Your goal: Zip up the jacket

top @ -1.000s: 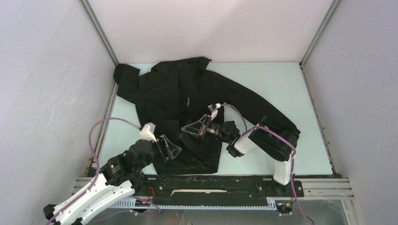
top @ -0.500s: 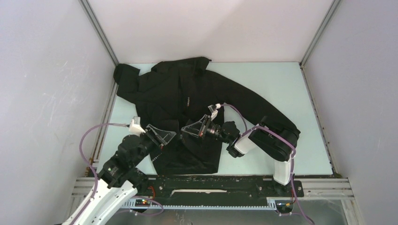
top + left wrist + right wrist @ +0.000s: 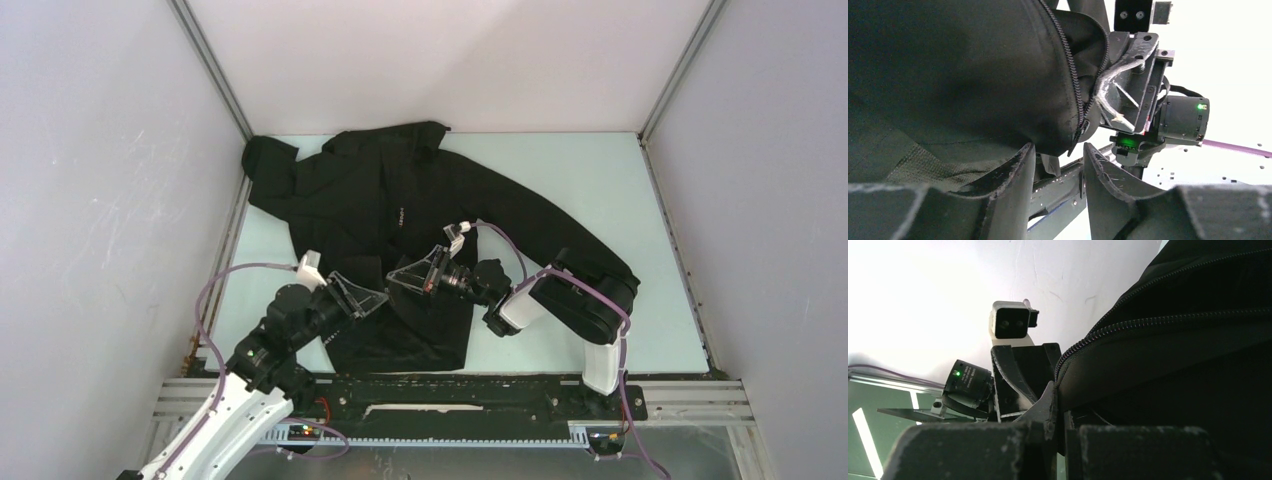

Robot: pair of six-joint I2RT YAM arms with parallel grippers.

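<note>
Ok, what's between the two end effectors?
The zipper edge of the jacket, pinched by the right end effector, with the open left end effector facing it; clearest in the left wrist view.

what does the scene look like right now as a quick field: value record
jacket: black, spread front up on the table, collar at the far side
zipper: teeth rows joined only at the lower end
right hand: shut on the jacket's front edge beside the zipper, holding it lifted
left hand: open, fingers either side of the zipper's bottom end, not gripping
task state: not zipped yet
</note>
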